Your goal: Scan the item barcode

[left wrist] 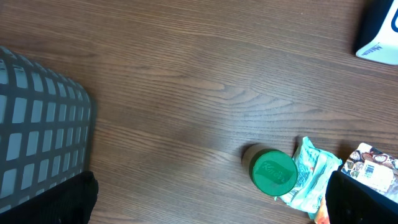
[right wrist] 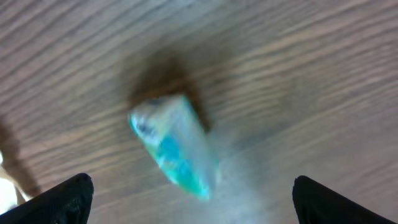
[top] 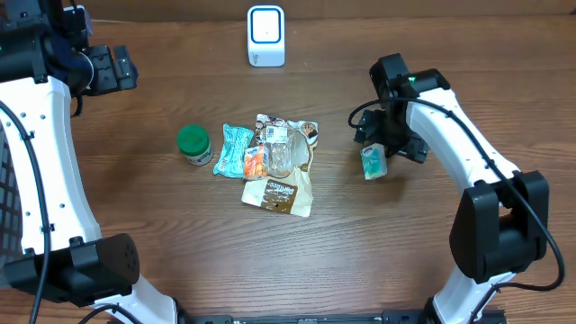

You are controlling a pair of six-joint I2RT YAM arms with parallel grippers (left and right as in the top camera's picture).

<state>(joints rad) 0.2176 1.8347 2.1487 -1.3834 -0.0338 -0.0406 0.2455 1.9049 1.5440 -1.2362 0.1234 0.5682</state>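
While both arms' jaws gape, the packet (top: pixel 373 163) sits unheld, apart from the pile (top: pixel 270 166).

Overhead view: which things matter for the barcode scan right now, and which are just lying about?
In the job: white scanner; small teal packet, below the open right gripper.
Lying about: green-lidded jar; crinkled blue wrapper; brown pouch; grey basket, seen best from the left wrist.
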